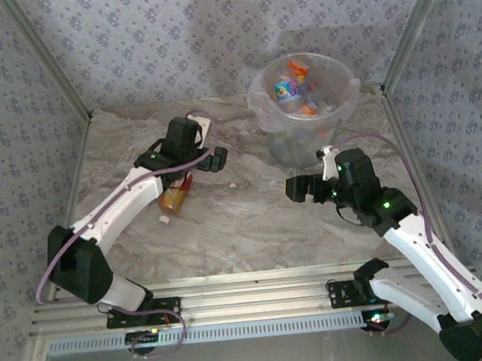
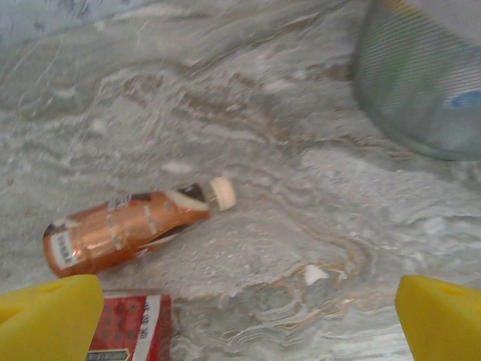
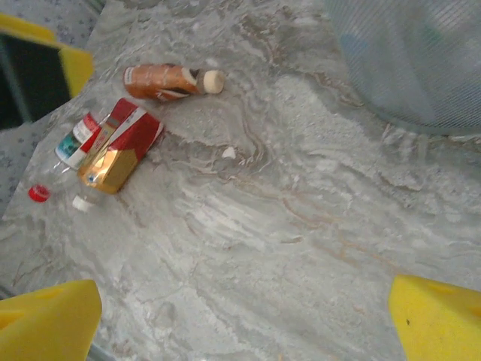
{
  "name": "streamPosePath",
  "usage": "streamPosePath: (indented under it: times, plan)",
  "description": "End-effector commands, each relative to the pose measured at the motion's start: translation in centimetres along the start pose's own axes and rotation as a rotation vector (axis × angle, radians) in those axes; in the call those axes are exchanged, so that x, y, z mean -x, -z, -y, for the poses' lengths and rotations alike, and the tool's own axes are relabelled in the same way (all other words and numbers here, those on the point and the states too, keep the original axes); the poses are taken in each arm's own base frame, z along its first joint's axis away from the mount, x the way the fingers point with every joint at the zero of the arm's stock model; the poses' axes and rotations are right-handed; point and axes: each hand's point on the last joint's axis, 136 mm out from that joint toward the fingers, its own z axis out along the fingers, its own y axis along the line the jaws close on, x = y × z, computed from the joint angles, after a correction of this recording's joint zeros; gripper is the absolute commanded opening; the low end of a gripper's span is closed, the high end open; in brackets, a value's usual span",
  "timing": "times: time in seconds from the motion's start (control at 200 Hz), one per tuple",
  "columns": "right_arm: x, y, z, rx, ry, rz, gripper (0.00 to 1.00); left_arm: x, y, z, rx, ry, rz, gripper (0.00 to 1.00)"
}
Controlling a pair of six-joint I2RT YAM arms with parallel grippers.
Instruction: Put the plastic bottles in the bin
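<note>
Though empty — left hand (image 2: 244, 322) near bottle (image 2: 128, 233)

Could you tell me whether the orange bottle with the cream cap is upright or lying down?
Lying down: the orange bottle rests lengthwise on the marbled table, its cap pointing sideways.

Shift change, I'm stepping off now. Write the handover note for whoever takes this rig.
Left gripper: open, empty, above the orange bottle.
Right gripper: open, empty, over bare table near the bin.
Done: several bottles lie in the bin.
To do: three on the table, left of the bin: the orange one, a red-labelled bottle, a clear red-capped bottle.
</note>
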Motion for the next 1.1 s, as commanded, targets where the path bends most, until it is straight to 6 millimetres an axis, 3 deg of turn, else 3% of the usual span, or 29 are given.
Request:
streamPosePath:
  times: [0.0, 0.08, 0.18, 0.255, 0.38, 0.585, 0.67, 1.094]
  plan:
    - [-0.1, 1.2, -0.3, -0.006, -0.002, 0.046, 1.0, -0.3, -0.9, -2.8, 0.067, 0.074, -0.089, 1.0]
    - [-0.3, 1.5, -0.3, 0.002, -0.005, 0.061, 1.0, -0.8, -2.5, -4.4, 0.075, 0.095, -0.177, 1.0]
    - [-0.7, 2.0, -0.2, 0.001, -0.007, 0.071, 1.0, -0.1, -3.8, -5.5, 0.06, 0.063, -0.198, 1.0]
    - [-0.8, 2.3, 0.0, -0.008, -0.003, 0.072, 1.0, -0.7, -4.5, -5.7, 0.038, -0.014, -0.258, 0.99]
    - [-1.0, 2.5, 0.1, -0.006, 0.005, 0.071, 1.0, -0.8, -6.3, -7.8, 0.128, -0.168, -0.351, 1.0]
    - [-1.0, 3.0, -0.2, 0.009, 0.015, 0.086, 1.0, -1.2, -8.7, -7.7, 0.077, -0.311, -0.446, 1.0]
    - [-2.1, 3.4, 0.2, 0.0, 0.012, 0.058, 1.0, -1.0, -9.2, -8.0, 0.085, -0.346, -0.45, 0.99]
    - [-2.6, 3.8, 0.8, -0.01, 0.012, 0.056, 1.0, -3.5, -12.8, -8.3, 0.011, -0.359, -0.548, 1.0]
